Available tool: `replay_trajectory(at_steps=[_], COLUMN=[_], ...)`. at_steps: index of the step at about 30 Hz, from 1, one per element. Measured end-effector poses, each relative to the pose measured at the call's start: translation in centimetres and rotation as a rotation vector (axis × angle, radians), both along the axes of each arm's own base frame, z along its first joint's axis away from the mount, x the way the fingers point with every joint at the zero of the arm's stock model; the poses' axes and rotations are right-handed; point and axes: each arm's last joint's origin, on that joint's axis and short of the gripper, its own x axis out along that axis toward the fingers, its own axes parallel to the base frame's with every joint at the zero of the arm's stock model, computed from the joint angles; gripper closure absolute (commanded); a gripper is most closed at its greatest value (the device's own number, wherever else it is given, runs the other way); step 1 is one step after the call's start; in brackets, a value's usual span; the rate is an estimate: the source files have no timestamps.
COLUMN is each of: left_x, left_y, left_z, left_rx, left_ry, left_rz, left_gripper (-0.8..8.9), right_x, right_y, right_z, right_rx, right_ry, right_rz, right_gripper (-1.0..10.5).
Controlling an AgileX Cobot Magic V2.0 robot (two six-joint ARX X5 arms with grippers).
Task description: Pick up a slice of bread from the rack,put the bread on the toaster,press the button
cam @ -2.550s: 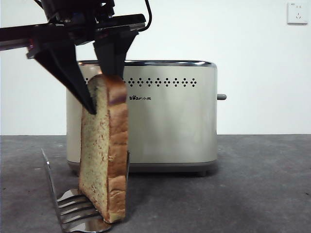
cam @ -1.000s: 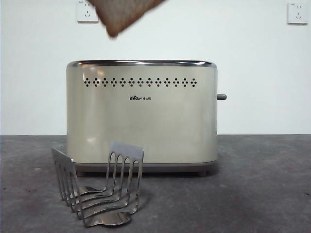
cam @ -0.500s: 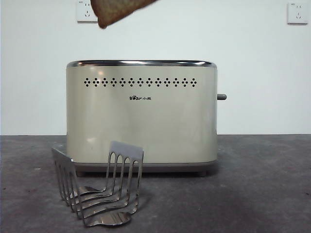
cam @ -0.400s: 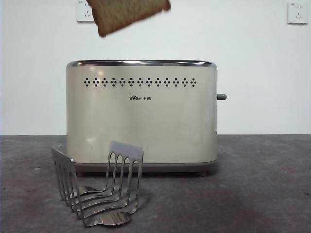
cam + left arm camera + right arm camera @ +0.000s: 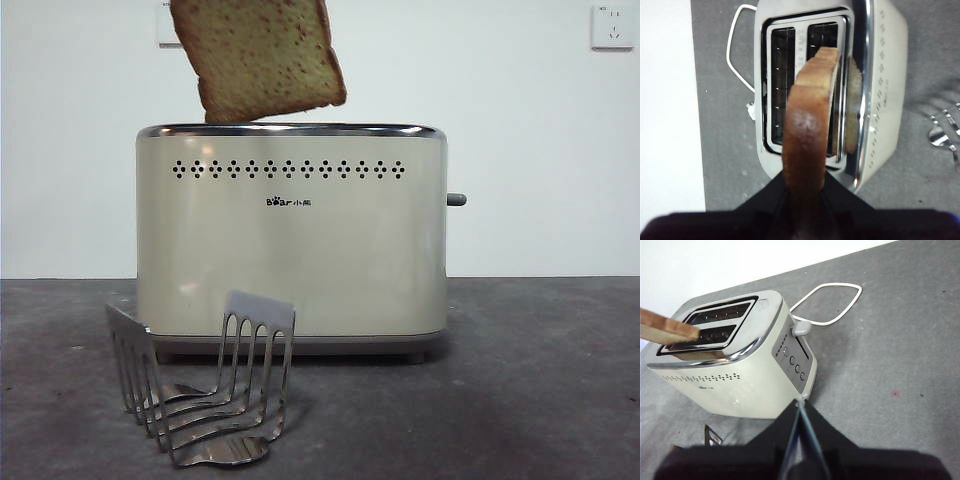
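The slice of bread (image 5: 262, 58) is held tilted in the air, its lowest corner right at the chrome rim of the toaster (image 5: 292, 240), over the left part of the top as seen from the front. From the left wrist view the slice (image 5: 808, 125) is seen edge-on, pinched at its crust end by the left tool (image 5: 802, 200), lined up above the slot nearer the dotted side of the toaster (image 5: 880, 90). Both slots are seen open with nothing in them.

The rack (image 5: 205, 385) is left standing on the grey surface (image 5: 520, 400) in front of the toaster, slightly left, with nothing in its dividers. Two wall sockets (image 5: 611, 26) are mounted on the white wall behind, one partly hidden by the bread.

The right tool (image 5: 801, 407) is held near the toaster's control end, jaws pressed together around nothing, close to the lever (image 5: 801, 328) and the row of buttons (image 5: 794, 363). A white cord (image 5: 827, 302) is looped on the surface behind the toaster.
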Motion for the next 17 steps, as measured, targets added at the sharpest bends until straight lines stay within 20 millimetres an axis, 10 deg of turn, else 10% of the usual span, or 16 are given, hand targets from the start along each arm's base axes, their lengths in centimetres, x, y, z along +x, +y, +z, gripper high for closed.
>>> replay_trajectory(at_steps=[17], left_x=[0.87], left_y=[-1.03], left_z=[-0.34], left_rx=[-0.035], left_ry=[-0.021], left_rz=[-0.008], left_gripper=[8.22], right_x=[0.00], right_y=[0.00], right_z=[-0.01], right_rx=[-0.022], right_ry=[-0.010], right_rz=[0.009], right_gripper=[9.5])
